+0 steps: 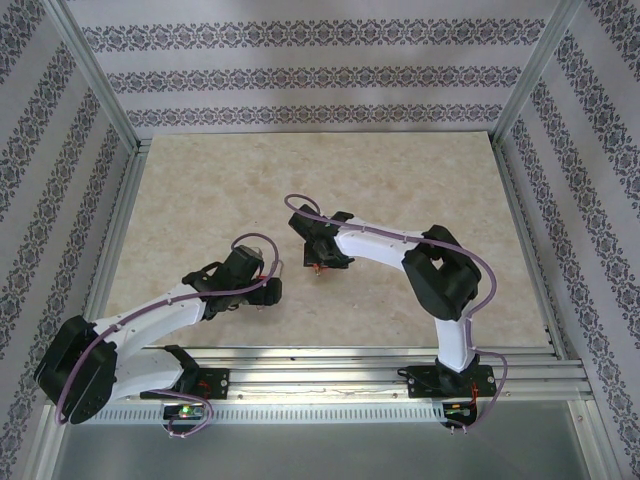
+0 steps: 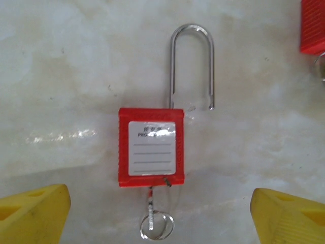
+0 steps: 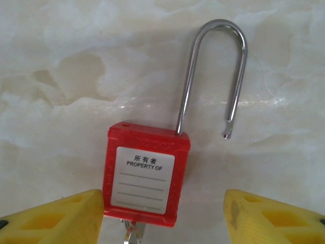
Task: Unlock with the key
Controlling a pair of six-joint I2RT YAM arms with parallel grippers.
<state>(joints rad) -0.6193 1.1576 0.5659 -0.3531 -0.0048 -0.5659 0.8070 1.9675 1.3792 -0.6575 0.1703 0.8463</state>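
1. Left arm [image 1: 165, 308], white and black, lies low. It reaches from the near-left base rightward over the marbled beige tabletop [image 1: 420, 180]. Right arm [image 1: 385, 243] has its upper link rising from the near-right base, elbow bent, forearm running left toward mid-table. The two wrist ends are near each other but apart.
2. Left gripper [image 2: 160, 190]: jaws spread wide. Its yellow fingers [image 2: 35, 213] sit at both lower corners of the wrist view, touching nothing.
3. Red plastic padlock with a worn white label [image 2: 151, 152] lies flat on the tabletop, centred between those fingers and clear of both. Its long axis runs straight away from the gripper, with the steel shackle [image 2: 172, 71] at the far end. One leg sits in the body; the free leg stands outside, beside the body's corner. A metal key [image 2: 151, 199] with a split ring [image 2: 156, 226] sticks out of the near end.
4. Cropped red block [image 2: 312, 25] at the upper right edge; cannot tell what it is.
5. Right gripper [image 3: 162, 193]: jaws spread, with yellow pads [image 3: 61, 218] at the lower corners of its view.
6. Red plastic padlock labelled "PROPERTY OF" [image 3: 144, 173] lies flat between those pads, up against the view-left one; contact unclear. Its axis points away from the gripper, tilted slightly right. The second shackle [image 3: 219, 23] has its free end out of the body.
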